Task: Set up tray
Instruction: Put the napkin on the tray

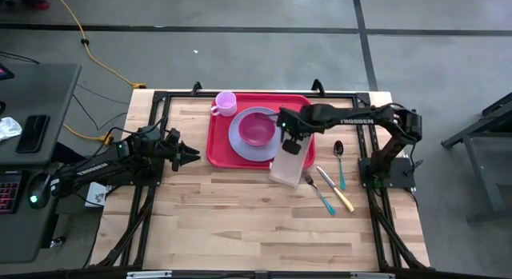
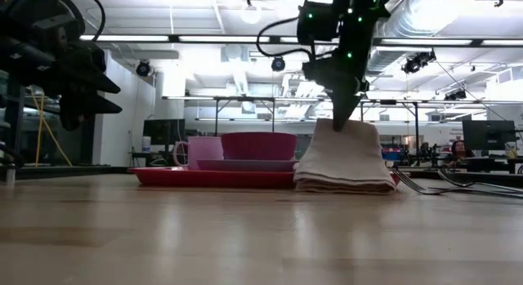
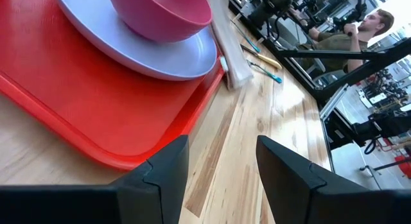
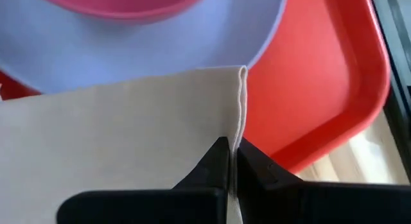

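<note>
The red tray (image 1: 220, 143) lies on the table with a lavender plate (image 1: 240, 143), a pink bowl (image 1: 256, 129) and a pink cup (image 1: 226, 103) on it. A folded cream napkin (image 1: 290, 169) sits at the tray's near right corner, and my right gripper (image 1: 291, 145) is shut on its far end. My left gripper (image 1: 190, 157) hangs open just left of the tray, touching nothing. In the left wrist view its gripper (image 3: 221, 176) faces the tray's rim (image 3: 160, 150). My right gripper pinches the napkin's folded far edge (image 4: 240, 115) between its two fingertips (image 4: 218, 156), coming from above and pointing down. That end is drawn up into a peak (image 2: 339, 126). The napkin's near end (image 2: 343, 185) rests on the table, several layers thick.
A fork (image 1: 318, 194), a knife (image 1: 336, 189) and a teal-handled spoon (image 1: 340, 163) lie on the table right of the napkin. Bare wood spreads over the near half of the table (image 1: 240, 231). A person (image 3: 359, 28) sits beyond the table's edge.
</note>
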